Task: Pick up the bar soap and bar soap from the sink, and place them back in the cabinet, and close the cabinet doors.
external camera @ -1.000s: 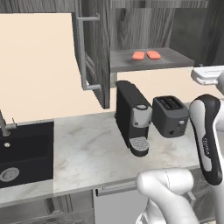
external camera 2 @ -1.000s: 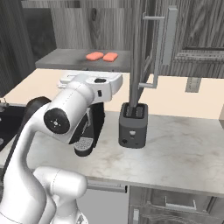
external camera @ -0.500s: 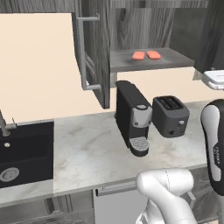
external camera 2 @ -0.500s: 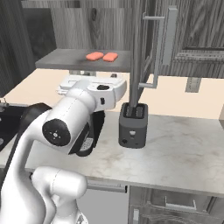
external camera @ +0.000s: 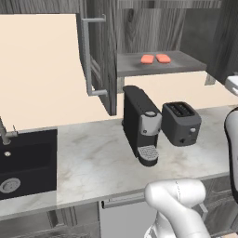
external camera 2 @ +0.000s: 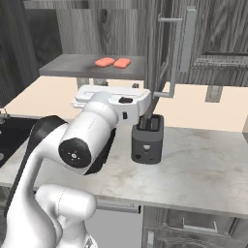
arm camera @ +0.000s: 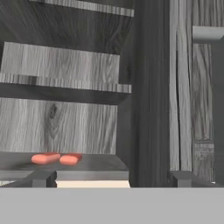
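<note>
Already both soaps (external camera: 155,58) lie side by side on the cabinet (external camera: 139,28) shelf (external camera: 186,62), well away from the sink (external camera: 28,162). Its doors (external camera: 100,51) stand open, above the coffee machine (external camera: 141,124) and toaster (external camera: 181,123) on the worktop (external camera: 93,158). Whether the pincer is released or clenched cannot be told.

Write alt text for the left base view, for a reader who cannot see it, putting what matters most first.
Two salmon-orange bar soaps lie side by side on the grey shelf of the open wall cabinet, whose left door stands swung out. Below, a black coffee machine and a toaster stand on the marble counter, with the black sink at left.
</note>
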Controlling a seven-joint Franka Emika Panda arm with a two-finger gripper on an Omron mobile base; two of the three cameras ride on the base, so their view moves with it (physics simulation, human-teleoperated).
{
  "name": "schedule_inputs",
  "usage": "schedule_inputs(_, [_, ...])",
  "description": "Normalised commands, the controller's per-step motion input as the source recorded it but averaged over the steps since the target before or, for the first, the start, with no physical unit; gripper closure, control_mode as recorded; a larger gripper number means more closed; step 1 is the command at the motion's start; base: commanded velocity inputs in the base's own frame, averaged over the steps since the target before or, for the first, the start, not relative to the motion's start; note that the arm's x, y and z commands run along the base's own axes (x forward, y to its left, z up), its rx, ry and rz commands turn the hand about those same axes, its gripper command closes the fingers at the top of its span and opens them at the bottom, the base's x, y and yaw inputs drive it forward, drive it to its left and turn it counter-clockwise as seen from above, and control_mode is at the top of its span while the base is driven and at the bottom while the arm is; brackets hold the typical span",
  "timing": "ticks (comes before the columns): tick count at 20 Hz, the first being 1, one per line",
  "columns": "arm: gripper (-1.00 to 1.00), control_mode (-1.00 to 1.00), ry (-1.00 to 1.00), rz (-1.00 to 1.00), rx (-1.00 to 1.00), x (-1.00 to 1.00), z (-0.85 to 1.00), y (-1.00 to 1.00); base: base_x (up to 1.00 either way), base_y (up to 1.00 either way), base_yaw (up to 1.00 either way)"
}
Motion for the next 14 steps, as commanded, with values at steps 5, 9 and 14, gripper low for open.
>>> schedule_inputs(5, [-1.0,-1.0,-0.02,0.0,0.0,-0.01,0.0,-0.24,0.0,0.0,0.0])
schedule_inputs(9, [-1.0,-1.0,-0.01,0.0,0.0,0.0,0.0,-0.26,0.0,0.0,0.0])
schedule_inputs(14, [-1.0,-1.0,-0.01,0.01,0.0,-0.02,0.0,-0.29,0.0,0.0,0.0])
